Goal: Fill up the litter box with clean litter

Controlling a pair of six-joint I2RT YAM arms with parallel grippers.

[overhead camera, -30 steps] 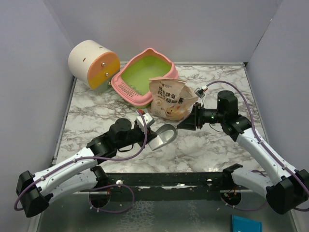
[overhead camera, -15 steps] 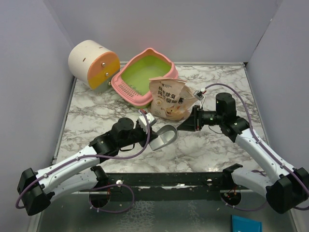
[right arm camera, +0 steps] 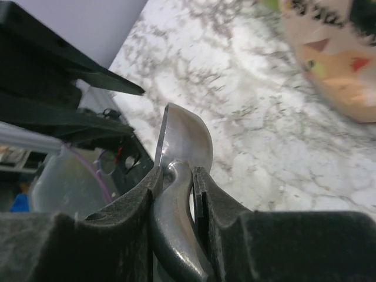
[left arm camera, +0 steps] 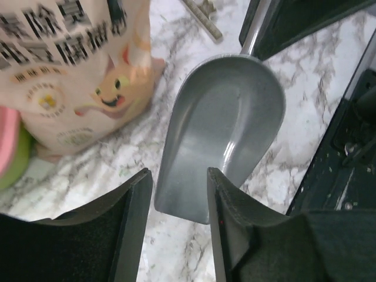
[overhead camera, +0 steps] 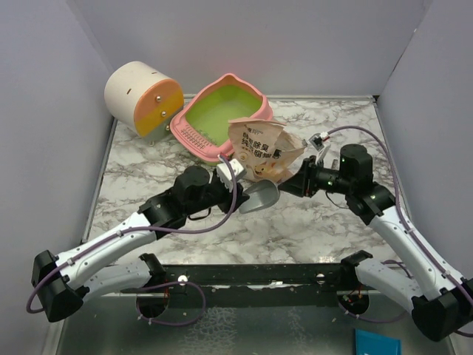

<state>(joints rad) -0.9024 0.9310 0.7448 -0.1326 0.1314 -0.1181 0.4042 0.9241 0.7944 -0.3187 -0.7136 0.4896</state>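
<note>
Landmark for this entry: the tan cat-print bag [overhead camera: 259,150], standing on the marble table [overhead camera: 148,174]. The litter box [overhead camera: 194,135] sits behind the bag and to its left, its slotted pink lip close to the bag's left edge; whether the two touch cannot be told. The inside of the box shows plain lime-green. A cream-and-orange cylinder [overhead camera: 140,96] lies further left of the bag, beyond the box. The grey metal scoop [overhead camera: 260,197] is just in front of the bag's base, bowl toward the left arm, handle running right. The right gripper [right arm camera: 176,173] is at the bag's front right corner, both fingers pressed against the scoop's handle, one on each side, so the grip is narrow and firm. The left gripper [left arm camera: 179,176] is in front of the bag and slightly left of it. Its fingers [left arm camera: 132,217] stand parted, with the bowl's front lip in the gap between them. The left wrist view does not settle whether either pad touches the metal. In that view the bowl's hollow faces the camera, grey and smooth. The bag's cat print shows at upper left, with a strip of pink and green from the box at the left edge.
</note>
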